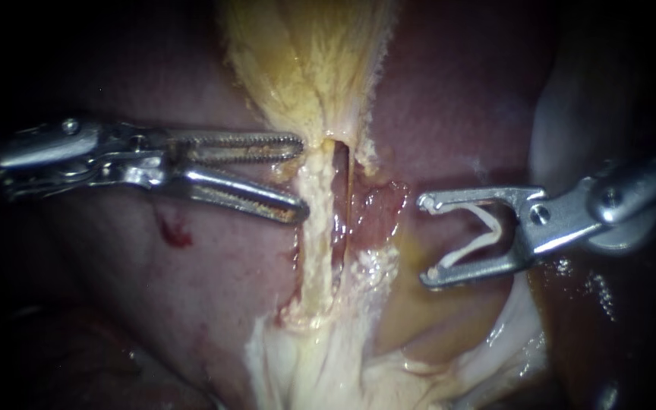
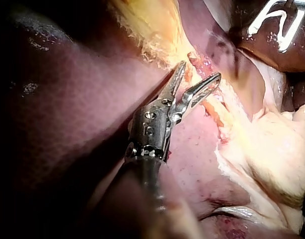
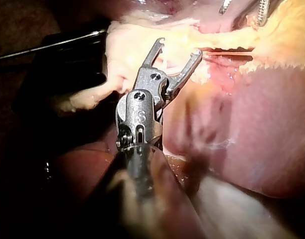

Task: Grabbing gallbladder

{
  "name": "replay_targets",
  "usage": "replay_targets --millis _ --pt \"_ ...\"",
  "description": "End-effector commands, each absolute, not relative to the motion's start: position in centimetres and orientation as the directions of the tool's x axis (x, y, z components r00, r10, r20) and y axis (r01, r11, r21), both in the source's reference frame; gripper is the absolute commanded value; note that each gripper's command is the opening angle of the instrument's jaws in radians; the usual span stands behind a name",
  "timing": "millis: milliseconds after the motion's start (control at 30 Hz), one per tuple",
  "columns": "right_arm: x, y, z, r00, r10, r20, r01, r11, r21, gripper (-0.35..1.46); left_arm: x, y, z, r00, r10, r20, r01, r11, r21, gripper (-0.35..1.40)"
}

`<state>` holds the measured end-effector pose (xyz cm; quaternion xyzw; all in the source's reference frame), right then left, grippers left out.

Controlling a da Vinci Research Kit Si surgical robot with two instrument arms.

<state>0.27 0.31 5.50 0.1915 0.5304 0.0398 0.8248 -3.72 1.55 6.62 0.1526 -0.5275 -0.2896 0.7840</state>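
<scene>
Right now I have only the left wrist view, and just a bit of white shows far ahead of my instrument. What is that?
Observer: A white clip, V-shaped, carried by the right instrument, which enters from the endoscope view's right.
Operator: Is it around anything?
Observer: No. In the endoscope view it sits to one side of the pale strand below the gallbladder, not around it.
Operator: And my left instrument?
Observer: Seen side-on there, the left instrument is open, its tips at that strand's edge, gripping nothing.
</scene>
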Motion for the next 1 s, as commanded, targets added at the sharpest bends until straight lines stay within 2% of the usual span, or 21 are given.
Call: replay_targets --millis 33,367,600,767,867,1000 --pt "0.27 0.31 5.5 0.434 0.269 -0.86 0.138 0.924 0.358 0.46 -3.7 1.54 6.64 0.28 -0.615 0.737 0.296 0.786 0.543 0.46" --pt "0.27 0.31 5.5 0.434 0.269 -0.86 0.138 0.924 0.358 0.46 -3.63 1.56 6.69 0.3 -0.617 0.728 0.348 0.781 0.519 0.51" --pt "0.27 0.3 5.5 0.434 0.269 -0.86 0.138 0.924 0.358 0.46 -3.59 1.62 6.77 0.309 -0.62 0.721 0.365 0.777 0.512 0.46" --pt "0.27 0.3 5.49 0.434 0.269 -0.86 0.138 0.924 0.358 0.46 -3.55 1.62 6.81 0.316 -0.62 0.718 0.374 0.777 0.507 0.22" --pt "0.27 0.3 5.49 0.434 0.269 -0.86 0.138 0.923 0.358 0.46 -3.54 1.62 6.83 0.326 -0.621 0.713 0.377 0.777 0.504 0.02" --pt "0.28 0.3 5.49 0.434 0.268 -0.86 0.138 0.923 0.358 0.46 -3.51 1.62 6.87 0.34 -0.616 0.711 0.376 0.782 0.497 -0.35"
